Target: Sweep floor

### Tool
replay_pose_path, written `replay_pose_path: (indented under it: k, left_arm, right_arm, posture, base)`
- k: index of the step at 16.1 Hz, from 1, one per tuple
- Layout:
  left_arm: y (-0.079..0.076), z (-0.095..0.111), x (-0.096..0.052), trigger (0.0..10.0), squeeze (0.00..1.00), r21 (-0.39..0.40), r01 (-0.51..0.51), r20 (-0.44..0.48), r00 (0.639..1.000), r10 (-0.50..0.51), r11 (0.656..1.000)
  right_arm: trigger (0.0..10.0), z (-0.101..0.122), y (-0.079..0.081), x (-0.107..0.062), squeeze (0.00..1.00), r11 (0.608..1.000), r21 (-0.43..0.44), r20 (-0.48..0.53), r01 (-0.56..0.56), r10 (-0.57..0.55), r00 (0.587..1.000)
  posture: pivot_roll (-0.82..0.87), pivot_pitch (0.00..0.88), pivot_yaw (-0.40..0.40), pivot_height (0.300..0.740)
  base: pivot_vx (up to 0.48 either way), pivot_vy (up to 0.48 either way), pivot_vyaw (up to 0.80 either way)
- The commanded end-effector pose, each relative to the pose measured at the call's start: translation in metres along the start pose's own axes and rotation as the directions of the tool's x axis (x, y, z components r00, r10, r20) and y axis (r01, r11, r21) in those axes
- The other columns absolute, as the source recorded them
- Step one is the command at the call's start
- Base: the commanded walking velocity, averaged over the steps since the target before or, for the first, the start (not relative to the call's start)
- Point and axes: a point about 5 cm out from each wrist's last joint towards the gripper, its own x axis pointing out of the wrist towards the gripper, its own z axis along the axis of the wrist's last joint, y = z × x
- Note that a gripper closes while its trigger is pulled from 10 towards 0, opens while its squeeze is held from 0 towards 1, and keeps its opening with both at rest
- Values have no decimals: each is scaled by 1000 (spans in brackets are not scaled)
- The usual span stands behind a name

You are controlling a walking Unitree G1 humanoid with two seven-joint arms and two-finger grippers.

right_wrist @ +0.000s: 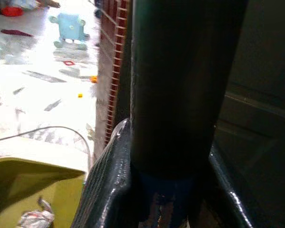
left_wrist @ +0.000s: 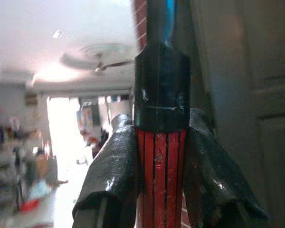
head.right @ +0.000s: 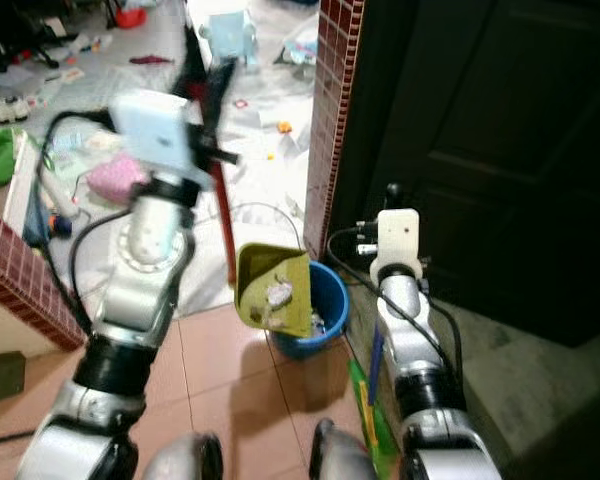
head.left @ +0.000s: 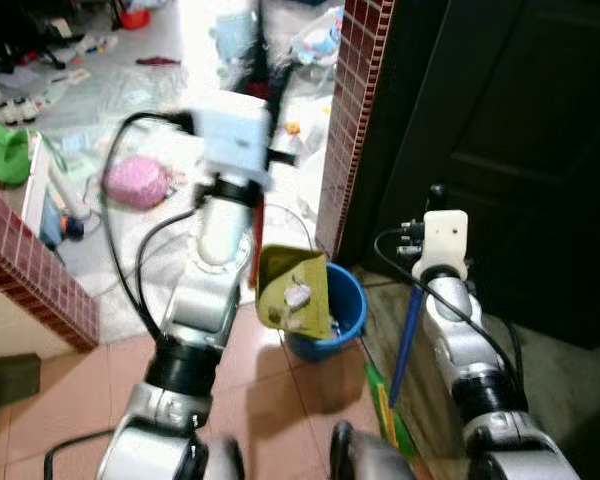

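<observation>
My left gripper [left_wrist: 159,121] is shut on the red and black handle [head.right: 223,225] of a yellow-green dustpan [head.left: 295,290]. The dustpan hangs tilted over a blue bucket [head.left: 348,312] with crumpled white scraps [head.left: 297,296] lying in it. To the right, my right gripper [right_wrist: 168,140] is shut on the blue handle [head.left: 410,325] of a broom. The broom stands nearly upright beside the bucket, its green bristles [head.left: 388,405] on the tiled floor. The left arm is blurred in the eye views.
A red brick pillar [head.left: 352,110] rises just behind the bucket, with a dark door [head.left: 520,150] to its right. A low brick wall [head.left: 30,270] stands at the left. Beyond lie a pink bundle [head.left: 135,183], a green item [head.left: 5,150], cables and scattered clutter.
</observation>
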Motion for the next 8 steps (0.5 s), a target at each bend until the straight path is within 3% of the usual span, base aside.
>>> replay_pose_path:
  k: [1, 5, 8]
  left_arm:
    - [-16, 11, 2, 10000, 0, 49, 92, 87, 992, -95, 995]
    - [-30, 8, 2, 10000, 0, 54, 136, 91, 986, -140, 989]
    - [-37, 11, 2, 10000, 0, 110, 194, 146, 967, -209, 975]
  right_arm:
    - [10000, 6, 1, 3, 0, 999, -36, 25, -8, 9, 1000]
    - [10000, 7, 0, 3, 0, 999, -32, 31, -4, 5, 1000]
    - [10000, 8, 0, 4, 0, 1000, -24, 41, -6, 7, 999]
  posture:
    - [-63, 92, 7, 740]
    - [-70, 86, 11, 740]
    - [-72, 84, 7, 740]
  base:
    - [0, 0, 0]
    - [0, 0, 0]
    - [0, 0, 0]
